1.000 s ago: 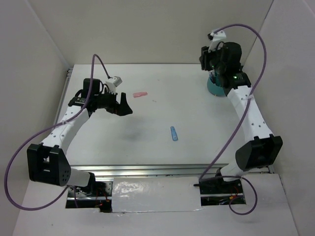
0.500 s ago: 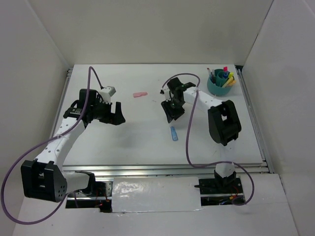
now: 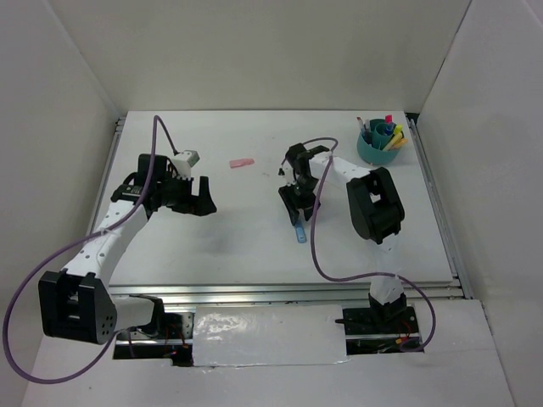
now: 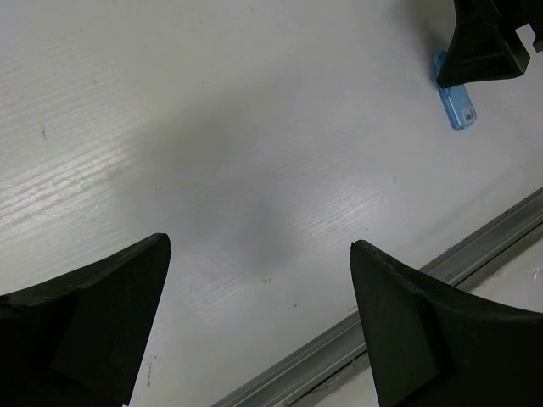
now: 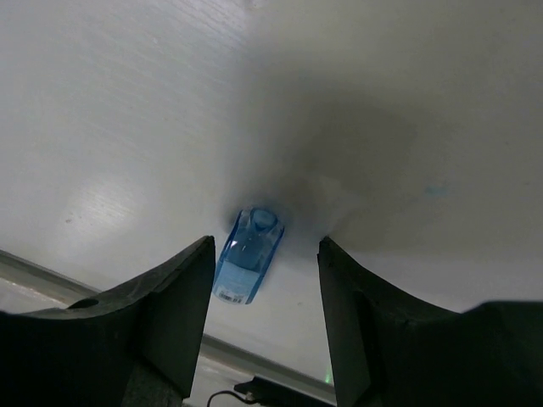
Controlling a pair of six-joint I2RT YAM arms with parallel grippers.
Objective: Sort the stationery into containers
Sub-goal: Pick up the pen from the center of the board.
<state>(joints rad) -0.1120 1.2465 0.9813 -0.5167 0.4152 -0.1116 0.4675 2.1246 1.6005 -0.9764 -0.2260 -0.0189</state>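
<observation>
The cup (image 3: 371,154) stands at the far right corner of the tabletop (image 3: 254,250), with pens (image 3: 386,131) upright in it. The eraser (image 3: 242,161) lies toward the far edge, left of centre. The marker (image 3: 300,231) lies flat near the middle, toward the near side. The right claw (image 3: 297,208) sits over its far end, a finger on either side and neither touching it. The left claw (image 3: 209,195) is well to the left, nearer than the eraser.
</observation>
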